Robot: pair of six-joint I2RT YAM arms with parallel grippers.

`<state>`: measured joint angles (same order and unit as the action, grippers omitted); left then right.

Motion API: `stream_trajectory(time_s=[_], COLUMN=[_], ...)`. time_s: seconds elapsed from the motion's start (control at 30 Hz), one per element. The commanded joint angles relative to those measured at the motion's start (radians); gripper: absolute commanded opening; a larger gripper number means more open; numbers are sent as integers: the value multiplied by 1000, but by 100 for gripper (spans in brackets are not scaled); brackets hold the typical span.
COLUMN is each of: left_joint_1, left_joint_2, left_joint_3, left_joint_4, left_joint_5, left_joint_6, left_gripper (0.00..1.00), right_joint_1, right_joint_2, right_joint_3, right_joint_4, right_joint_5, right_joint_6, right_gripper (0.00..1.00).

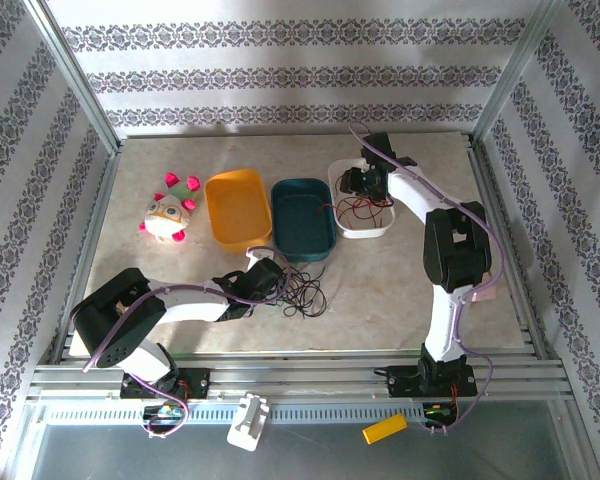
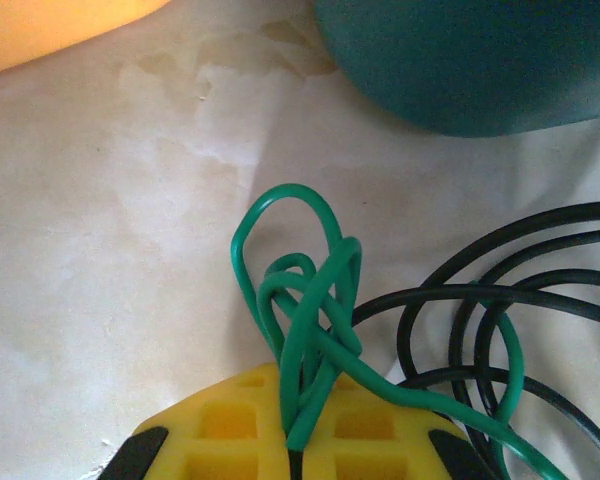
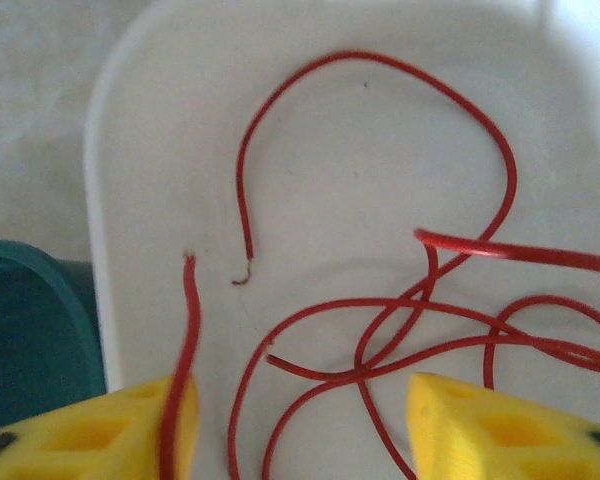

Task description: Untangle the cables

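Sorting stage of cable untangling, red strand already apart. Left jaws, clenched on a knotted loop of the green cable [image 2: 298,300], sit low over the desk [image 2: 110,250]. They are just beside the black cable [image 2: 500,300] coils, which the green one crosses. Both cables lie in front of the teal tray [image 1: 302,218]. Right jaws stand released above the white tray [image 3: 105,250], where the red cable [image 3: 380,70] lies loose, one strand running up against one of the fingers [image 3: 120,430]. I judge that parting green from black is the step in hand. My next move calls for a slow lift and pull away from the black coils, taking care that the knot neither tightens nor drags them along.
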<state>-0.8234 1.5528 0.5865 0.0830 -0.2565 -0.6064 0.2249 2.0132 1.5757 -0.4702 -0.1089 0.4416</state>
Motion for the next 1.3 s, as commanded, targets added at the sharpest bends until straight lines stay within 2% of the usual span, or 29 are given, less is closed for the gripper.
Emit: stream_trajectory(time_s=[0.0, 0.27, 0.5, 0.57, 0.77, 0.97, 1.13, 1.27], left_joint_1=[29, 29, 29, 29, 29, 29, 30, 29], left_joint_2=[56, 53, 68, 72, 72, 79, 67, 61], left_joint_3=[-56, -59, -55, -52, -49, -40, -43, -44], left_joint_4=[-137, -132, -128, -130, -132, -143, -153, -160], left_joint_5=[-51, -53, -51, -50, -51, -53, -61, -64], left_joint_6=[22, 19, 19, 17, 17, 14, 5, 5], left_gripper=[0, 0, 0, 0, 0, 0, 0, 0], right_joint_1=[-4, -1, 16, 35, 77, 90, 88, 88], right_joint_2=[-81, -245, -312, -333, -348, -279, -225, -225], right_joint_3=[13, -87, -218, -268, -345, -325, -288, -285], right_joint_4=[-14, -5, 5, 23, 48, 69, 80, 94], right_joint_5=[31, 29, -208, -238, -237, -223, -198, -156], right_joint_6=[-14, -114, -180, -199, -220, -212, -201, -189], right_gripper=[73, 74, 73, 72, 70, 66, 47, 15])
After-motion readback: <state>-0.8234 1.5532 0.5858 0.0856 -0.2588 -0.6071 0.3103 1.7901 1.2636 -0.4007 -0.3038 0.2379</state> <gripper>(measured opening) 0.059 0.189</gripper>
